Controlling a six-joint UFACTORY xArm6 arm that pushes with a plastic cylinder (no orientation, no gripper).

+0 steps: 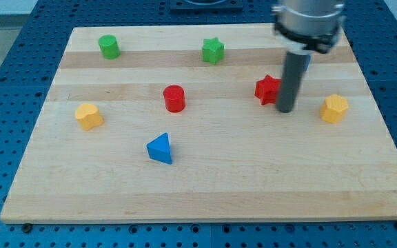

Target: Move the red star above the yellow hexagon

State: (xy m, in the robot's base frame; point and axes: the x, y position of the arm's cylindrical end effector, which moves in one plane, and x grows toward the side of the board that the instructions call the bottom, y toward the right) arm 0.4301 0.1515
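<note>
The red star [267,89] lies on the wooden board right of centre. The yellow hexagon [335,108] sits further toward the view's right, slightly lower. My tip [286,109] rests on the board just right of and slightly below the red star, touching or nearly touching it, and left of the yellow hexagon. The rod partly hides the star's right edge.
Other blocks on the board [205,193]: a red cylinder [174,98] at centre, a blue triangle [160,149] below it, a yellow heart-like block [88,116] at left, a green cylinder [109,46] at top left, a green star [213,50] at top centre. A blue block [307,62] peeks from behind the rod.
</note>
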